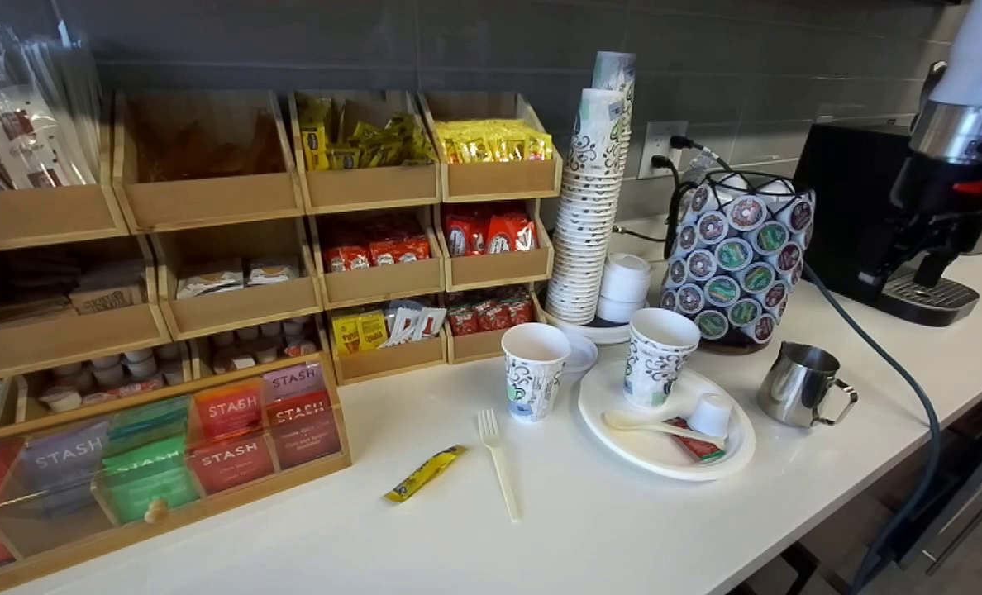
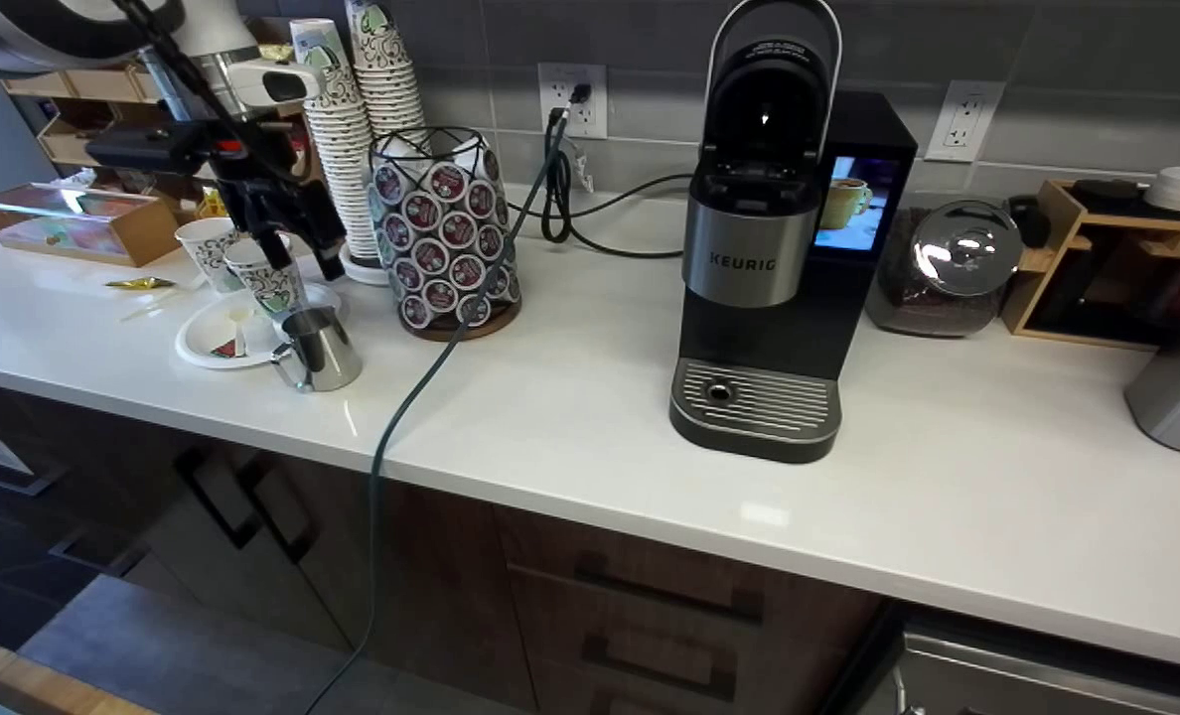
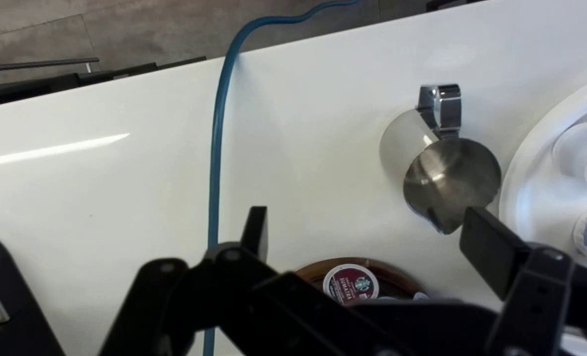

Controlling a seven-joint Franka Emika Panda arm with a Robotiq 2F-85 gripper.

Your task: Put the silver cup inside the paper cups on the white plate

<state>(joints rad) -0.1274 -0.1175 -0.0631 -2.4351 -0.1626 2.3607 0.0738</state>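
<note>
White glossy worktop [image 2: 570, 427], its back edge against a grey tiled wall [image 1: 359, 49]; dark wood cabinets [image 2: 630, 606] under the front edge. Teal cable [image 3: 218, 148] crosses the front edge and drops to the floor.

Stainless-steel milk pitcher [image 1: 798, 384]: just off the right rim of the white plate [image 1: 636, 450], upright, polished. Handle to the front edge, spout to the back. Bare metal inside.

Gripper [image 3: 365, 222] in the air over the worktop, fingers spread wide, nothing held.

Containers, left to right. Tea box [image 1: 339, 430], Stash sachets [image 1: 226, 413] inside. Wooden bins [image 1: 373, 183] along the back edge: yellow packets [image 1: 491, 142], red packets [image 1: 491, 235]. Nearer the front edge, loose yellow sachet [image 1: 425, 473] and plastic fork [image 1: 503, 479]. Lone paper cup [image 1: 532, 380] upright, left of the plate. On the plate: printed paper cups [image 1: 656, 376], two rims showing, nested, upright; also spoon [image 1: 623, 421], red-green packet [image 1: 698, 447], small white tub [image 1: 710, 415]. Tall cup stacks [image 1: 583, 248] toward the back edge. Wire rack [image 2: 496, 322], full of coffee pods [image 2: 448, 229]; one reads Sumatra. Keurig coffee maker [image 2: 754, 248], lid raised. Glass jar [image 2: 933, 293], dark contents, kind unclear.
</note>
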